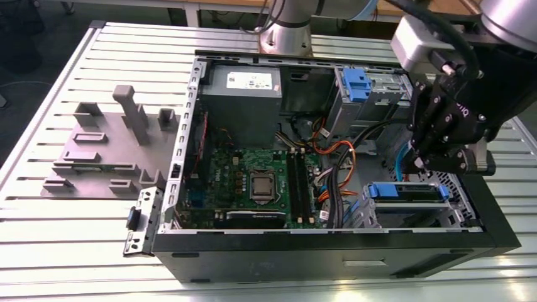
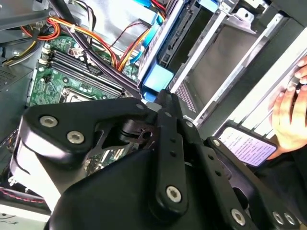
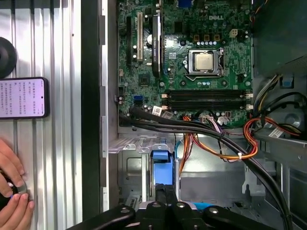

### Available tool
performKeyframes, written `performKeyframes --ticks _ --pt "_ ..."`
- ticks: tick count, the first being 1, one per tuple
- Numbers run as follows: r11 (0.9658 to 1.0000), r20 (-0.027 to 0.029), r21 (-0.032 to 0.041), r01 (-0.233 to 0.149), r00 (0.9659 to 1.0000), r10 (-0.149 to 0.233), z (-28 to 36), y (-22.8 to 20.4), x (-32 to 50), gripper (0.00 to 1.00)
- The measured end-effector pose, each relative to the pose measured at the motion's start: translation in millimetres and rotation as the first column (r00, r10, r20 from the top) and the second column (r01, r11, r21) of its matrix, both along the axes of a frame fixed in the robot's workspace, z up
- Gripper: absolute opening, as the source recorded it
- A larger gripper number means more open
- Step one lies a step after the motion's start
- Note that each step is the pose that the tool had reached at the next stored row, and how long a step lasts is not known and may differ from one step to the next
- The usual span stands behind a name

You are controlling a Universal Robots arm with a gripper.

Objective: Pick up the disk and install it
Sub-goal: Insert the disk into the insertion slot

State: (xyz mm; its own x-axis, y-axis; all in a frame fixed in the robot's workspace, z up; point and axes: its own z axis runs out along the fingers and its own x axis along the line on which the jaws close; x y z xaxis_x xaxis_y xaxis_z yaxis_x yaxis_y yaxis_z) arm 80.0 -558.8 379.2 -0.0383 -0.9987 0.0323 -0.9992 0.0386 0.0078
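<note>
Over the drive bay (image 3: 129, 165), claw (image 3: 166, 190) closed, at the blue-edged disk (image 3: 160, 165); its label face hidden.

The arm (image 1: 285, 28) is a smooth silver-grey tube. Its wrist carries a whitish box (image 1: 417, 39), and a thick black cable (image 1: 459, 45) curves past that box. The tool (image 1: 432, 160) is matt black with small white lettering on one side. In the second wrist view its flat hinged links (image 2: 163, 158) carry round silver screw heads (image 2: 173, 193).
</note>
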Motion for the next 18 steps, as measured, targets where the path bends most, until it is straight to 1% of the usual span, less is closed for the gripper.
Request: performKeyframes --ticks 2,9,15,18 --pt "1.0000 0.0000 -0.0001 0.000 1.0000 0.000 -3.6 0.0 0.0 0.11" --pt "1.0000 0.0000 -0.0001 0.000 1.0000 0.000 -16.1 0.0 0.0 0.11" --pt "1.0000 0.0000 0.0000 0.000 1.0000 0.000 -19.4 0.0 0.0 0.11" --pt "1.0000 0.0000 -0.0001 0.000 1.0000 0.000 -24.2 0.0 0.0 0.11"
